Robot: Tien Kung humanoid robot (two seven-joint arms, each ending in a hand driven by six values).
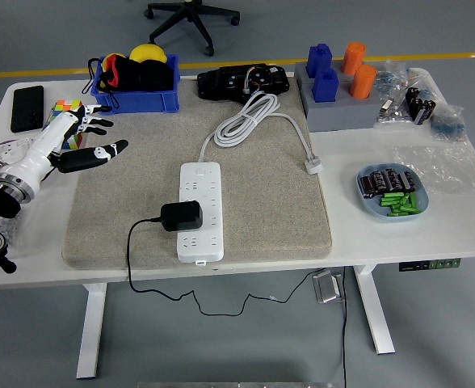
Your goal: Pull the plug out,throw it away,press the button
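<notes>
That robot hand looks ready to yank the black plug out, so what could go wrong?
The white power strip lies loose on the grey mat, so it may lift or slide with the black plug. The plug's cable hangs over the table's near edge and could snag. The left robot hand starts far off, fingers spread.

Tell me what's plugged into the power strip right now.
A black adapter sits in the power strip about midway along its length, its cord trailing off the table. The socket beneath it is covered. The other sockets look empty.

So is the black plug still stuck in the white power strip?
Yes, it is in. The black plug sits on the power strip, its cord trailing off the mat. The left hand hovers away, open.
</notes>
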